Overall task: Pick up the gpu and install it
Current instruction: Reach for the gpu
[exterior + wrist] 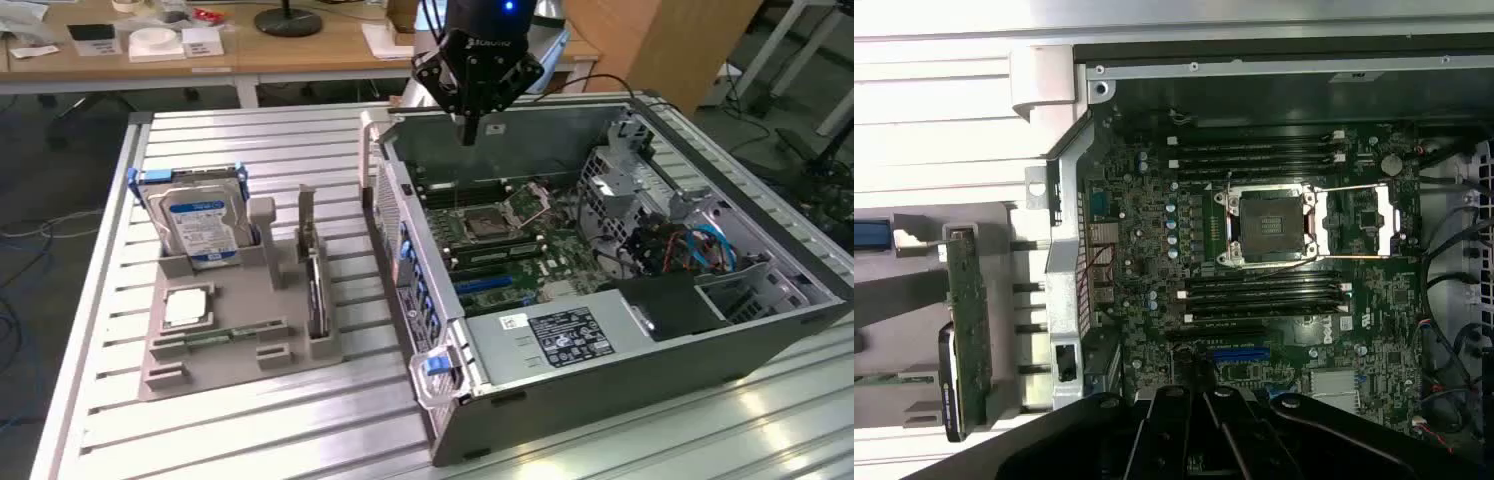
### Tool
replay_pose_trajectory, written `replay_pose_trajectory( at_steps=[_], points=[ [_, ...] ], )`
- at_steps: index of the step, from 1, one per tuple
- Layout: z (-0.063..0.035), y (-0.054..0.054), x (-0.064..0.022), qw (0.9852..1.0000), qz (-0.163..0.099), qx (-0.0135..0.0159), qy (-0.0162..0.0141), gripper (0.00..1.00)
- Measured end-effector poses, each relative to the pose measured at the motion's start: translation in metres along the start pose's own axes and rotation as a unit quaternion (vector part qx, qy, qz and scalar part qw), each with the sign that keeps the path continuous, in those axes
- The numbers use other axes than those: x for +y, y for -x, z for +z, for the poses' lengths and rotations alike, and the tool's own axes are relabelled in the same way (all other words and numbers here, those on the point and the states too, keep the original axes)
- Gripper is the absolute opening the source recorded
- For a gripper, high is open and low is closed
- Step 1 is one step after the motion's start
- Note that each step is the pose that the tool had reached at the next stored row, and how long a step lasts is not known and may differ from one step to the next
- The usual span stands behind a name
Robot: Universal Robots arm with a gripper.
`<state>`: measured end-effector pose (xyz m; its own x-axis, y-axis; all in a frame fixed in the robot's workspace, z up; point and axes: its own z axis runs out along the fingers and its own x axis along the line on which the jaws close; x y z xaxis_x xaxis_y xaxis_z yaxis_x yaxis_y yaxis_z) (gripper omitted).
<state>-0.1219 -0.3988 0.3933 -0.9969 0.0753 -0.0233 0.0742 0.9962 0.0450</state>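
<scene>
Green gpu point(316, 290) stands on edge in a grey tray point(227, 375) beside the open computer case point(641, 385), the case wall between it and the gripper point(470, 135), jaws pressed together, empty, above the motherboard point(514, 235).

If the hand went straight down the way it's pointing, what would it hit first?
Probably the motherboard inside the open computer case, somewhere near the blue slot. The hand points straight down over it, though depth is hard to judge.

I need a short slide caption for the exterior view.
Shut gripper hangs over the open computer case; the gpu stands in the grey holder.
</scene>
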Motion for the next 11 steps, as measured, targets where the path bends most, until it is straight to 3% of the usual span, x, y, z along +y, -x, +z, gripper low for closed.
replay_pose_trajectory(
  at_steps=[11],
  points=[
    [-0.0001,-0.0029,-0.0002,1.0,0.0,0.0,0.0,0.11]
  ],
)
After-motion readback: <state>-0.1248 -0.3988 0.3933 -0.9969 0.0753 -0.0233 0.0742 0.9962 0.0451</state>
